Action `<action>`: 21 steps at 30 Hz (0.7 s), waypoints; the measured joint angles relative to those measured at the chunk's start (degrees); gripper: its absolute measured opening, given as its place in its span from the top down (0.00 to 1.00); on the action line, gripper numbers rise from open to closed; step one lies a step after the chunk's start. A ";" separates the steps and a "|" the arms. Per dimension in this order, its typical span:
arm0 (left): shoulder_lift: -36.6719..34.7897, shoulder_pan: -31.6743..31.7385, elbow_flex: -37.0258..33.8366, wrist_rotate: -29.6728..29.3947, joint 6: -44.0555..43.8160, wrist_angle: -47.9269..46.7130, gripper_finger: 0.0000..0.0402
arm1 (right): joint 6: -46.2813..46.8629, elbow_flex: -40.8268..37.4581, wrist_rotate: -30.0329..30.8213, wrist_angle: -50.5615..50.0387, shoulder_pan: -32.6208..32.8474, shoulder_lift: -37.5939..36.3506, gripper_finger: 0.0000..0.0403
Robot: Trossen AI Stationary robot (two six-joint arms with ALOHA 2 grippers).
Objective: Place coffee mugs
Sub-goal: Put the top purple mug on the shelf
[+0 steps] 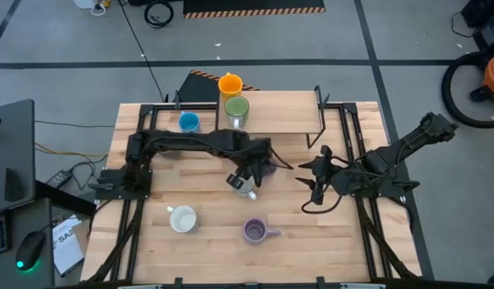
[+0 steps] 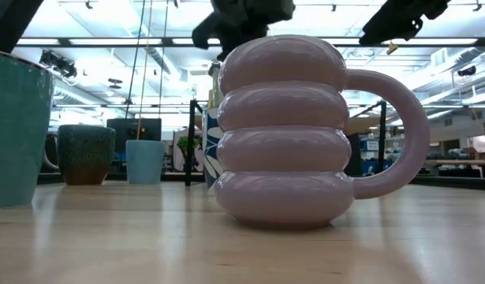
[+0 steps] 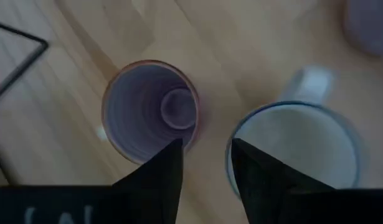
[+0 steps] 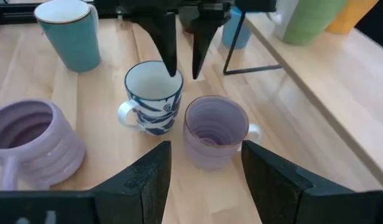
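The left gripper (image 4: 184, 65) hangs spread above the white-and-blue mug (image 4: 151, 98), beside the pale purple mug (image 4: 211, 131) mid-tabletop (image 1: 150, 233); lift straight up to avoid clipping either rim; the right gripper (image 4: 203, 168), parted and empty, waits near.

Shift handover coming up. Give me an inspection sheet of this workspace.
Surface: wooden table, raised shelf at back.
Job's things: orange mug and green mug on shelf; blue mug, teal mug, ribbed purple mug, blue-patterned mug and smooth purple mug on table.
Clutter: nothing seen.
Grippers: left gripper open above patterned mug; right gripper open, empty.
Cables: black cable on floor.
Surroundings: desk to the left.
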 joint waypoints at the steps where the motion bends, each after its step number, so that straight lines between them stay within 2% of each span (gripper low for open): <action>1: -0.91 0.32 -0.97 0.96 -1.53 0.06 0.66 | -0.45 0.00 0.21 0.31 -0.14 0.00 0.50; 8: -6.02 -0.11 -9.73 0.59 -6.50 0.88 0.71 | -3.93 0.00 0.52 1.87 -2.09 0.46 0.50; 14: -12.49 -1.59 -16.65 -2.29 -8.75 6.53 0.72 | -8.89 0.00 -3.31 6.21 -5.17 4.60 0.50; 21: -19.64 -2.04 -21.22 -2.52 -14.05 9.04 0.73 | -14.41 0.00 -7.45 14.09 -9.27 8.17 0.50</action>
